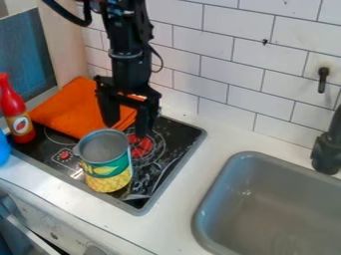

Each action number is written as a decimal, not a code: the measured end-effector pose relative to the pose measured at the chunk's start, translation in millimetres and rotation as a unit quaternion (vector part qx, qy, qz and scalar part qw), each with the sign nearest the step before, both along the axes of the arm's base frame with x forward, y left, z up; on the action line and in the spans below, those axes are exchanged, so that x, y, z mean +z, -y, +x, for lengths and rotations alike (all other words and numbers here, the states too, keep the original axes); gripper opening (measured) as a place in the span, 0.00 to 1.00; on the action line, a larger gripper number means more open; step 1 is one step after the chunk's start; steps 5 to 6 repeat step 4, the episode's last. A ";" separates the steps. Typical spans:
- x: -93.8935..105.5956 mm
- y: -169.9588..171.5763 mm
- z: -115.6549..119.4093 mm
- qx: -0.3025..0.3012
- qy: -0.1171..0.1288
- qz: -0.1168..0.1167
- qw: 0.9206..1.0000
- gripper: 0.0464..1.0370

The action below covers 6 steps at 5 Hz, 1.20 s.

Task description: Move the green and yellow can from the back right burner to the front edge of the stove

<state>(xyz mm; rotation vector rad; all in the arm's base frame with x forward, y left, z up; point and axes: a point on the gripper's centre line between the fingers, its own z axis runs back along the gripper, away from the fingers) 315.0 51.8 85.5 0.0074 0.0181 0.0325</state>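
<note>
- The black gripper (126,130) hangs beside the can's far rim, its jaws spread and released.
- The open can (108,172) stands upright on the near half of the stove (178,133).
- Likely step: lining up; a grasp would probably need 2 fingertips straddling the can's wall.

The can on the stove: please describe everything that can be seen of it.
The can stands upright on the black stove. It looks like metal, with an open round top and a grey inside; its bottom is too unclear to judge. The label is green above, yellow below, with pictured kernels. A small piece juts from the rim. The gripper hangs open by the rim; contact cannot be told.
</note>
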 end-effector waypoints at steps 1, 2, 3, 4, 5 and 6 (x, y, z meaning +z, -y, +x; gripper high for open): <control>22.7 9.3 6.9 -0.005 0.049 -0.003 0.999 0.96; 43.4 12.6 0.8 -0.009 0.081 -0.012 0.997 0.96; 64.8 6.0 -31.3 -0.017 0.047 -0.003 0.999 0.96; 74.7 -2.5 -60.3 -0.013 0.019 -0.014 1.000 0.96; 74.7 -2.5 -60.3 -0.013 0.019 -0.014 1.000 0.96; 74.7 -2.5 -60.3 -0.013 0.019 -0.014 1.000 0.96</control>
